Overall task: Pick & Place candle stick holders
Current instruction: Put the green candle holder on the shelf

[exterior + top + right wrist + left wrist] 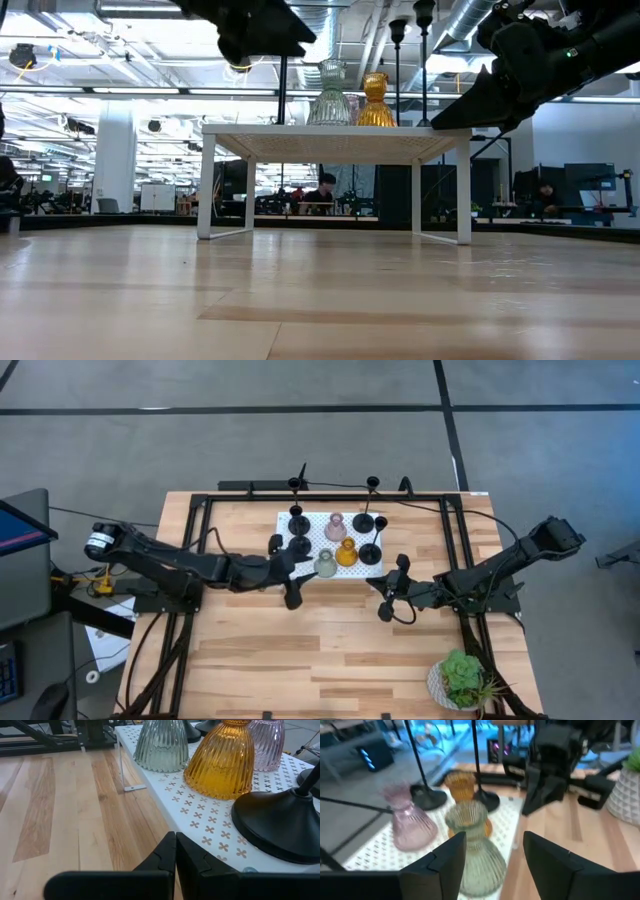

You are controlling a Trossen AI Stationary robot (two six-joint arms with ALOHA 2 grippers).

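Note:
A white perforated platform [312,523] on legs carries the candle stick holders. The glass ones are pink [336,527], amber [346,552] and pale green [326,564]. Black ones with disc bases stand around them [298,545] [370,553] [363,520]. My left gripper [304,566] hovers open at the platform's near left. The pale green holder [476,847] stands just ahead of its fingers, mostly before the one finger [451,855], and I see no touch. My right gripper [389,598] is shut with nothing in it, off the platform's near right corner [227,857].
A potted plant [462,680] sits at the table's near right corner. Black frame rails [330,487] run along the table's far side and down both sides. Bare wood [320,660] lies between the platform and the near edge.

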